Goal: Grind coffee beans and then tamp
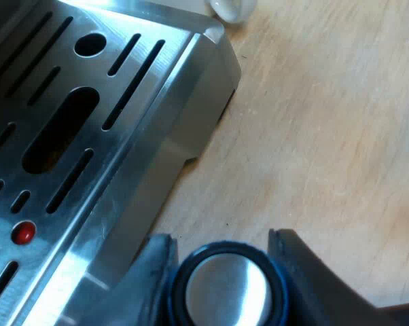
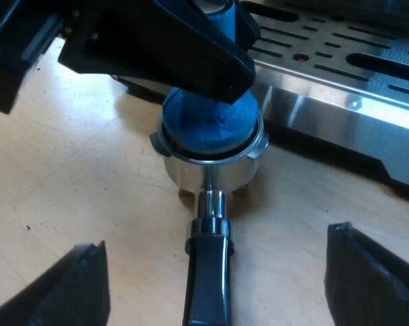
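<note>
1. Nearest, the right gripper (image 2: 215, 261) has its two fingers spread wide and holds nothing. They stand on either side of the dark handle (image 2: 208, 285) and touch neither side of it.
2. The handle runs to the holder (image 2: 191, 170), whose metal basket stands upright on the wooden table (image 2: 75, 183). It is loose, not locked into the machine.
3. In the basket's mouth sits the blue tamper (image 2: 208, 125), its base filling the rim. Any grounds under it are hidden.
4. Above it, the left gripper (image 2: 184, 47) is closed on the tamper. In the left wrist view its fingers sit tight against both sides of the tamper's round, metal-faced top.
5. Just beyond the holder is the machine's slotted metal tray (image 2: 340, 75), with a small red dot (image 1: 23, 233) among the slots. Past the tray's corner is a white rounded thing (image 1: 232, 8), possibly the mug; I cannot tell.
6. Judgement: the step in hand is tamping, and grinding is presumably done.
7. Judgement: the next move calls for a straight, level downward press. The holder is unsteadied, so it may tip or slide. Closing the right gripper on the handle would brace it.
</note>
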